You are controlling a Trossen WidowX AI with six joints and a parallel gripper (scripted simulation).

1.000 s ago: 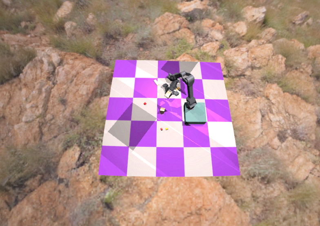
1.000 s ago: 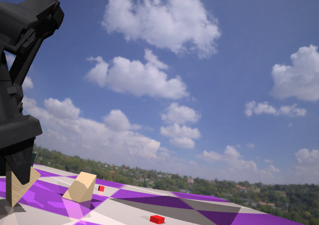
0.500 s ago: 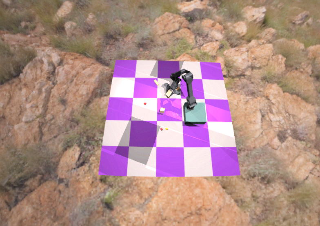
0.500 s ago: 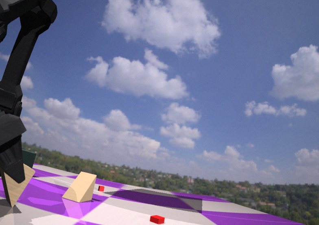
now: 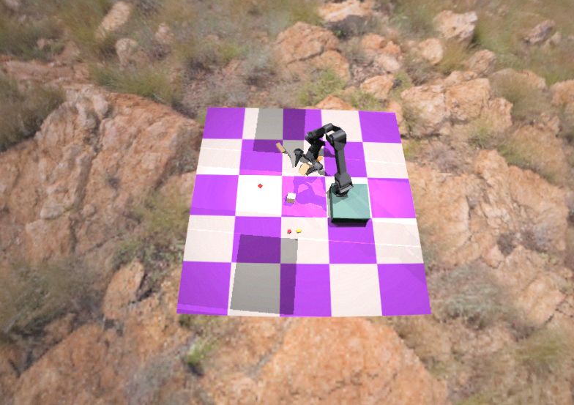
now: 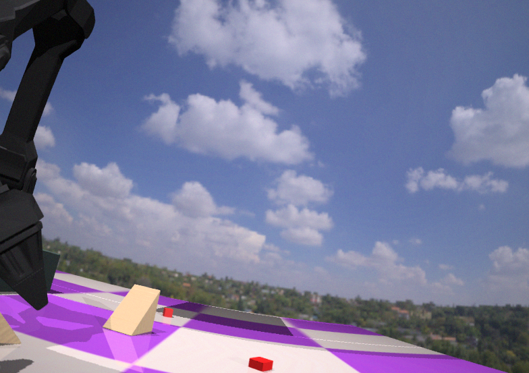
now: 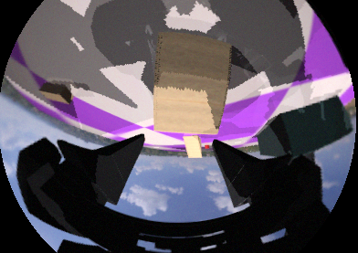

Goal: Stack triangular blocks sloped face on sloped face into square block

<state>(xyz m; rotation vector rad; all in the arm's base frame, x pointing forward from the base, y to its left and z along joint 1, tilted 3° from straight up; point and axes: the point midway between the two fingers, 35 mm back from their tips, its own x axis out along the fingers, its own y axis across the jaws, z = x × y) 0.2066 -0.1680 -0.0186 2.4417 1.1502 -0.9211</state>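
With jaws spread wide and holding nothing, the gripper [image 7: 178, 161] faces one triangular block [image 7: 192, 89]; stacking is not done, so regrasp it.

Your wrist camera looks past the black parallel-jaw gripper [image 7: 177, 162], its two dark pointed fingers spread wide with nothing between them. Just beyond the tips lies a tan wooden triangular block [image 7: 190, 89] on the purple-and-white checkered table top [image 7: 98, 113], apart from both fingers. A second tan block [image 7: 57, 91] sits small towards the left, and the dark green base box [image 7: 305, 125] shows at the right.
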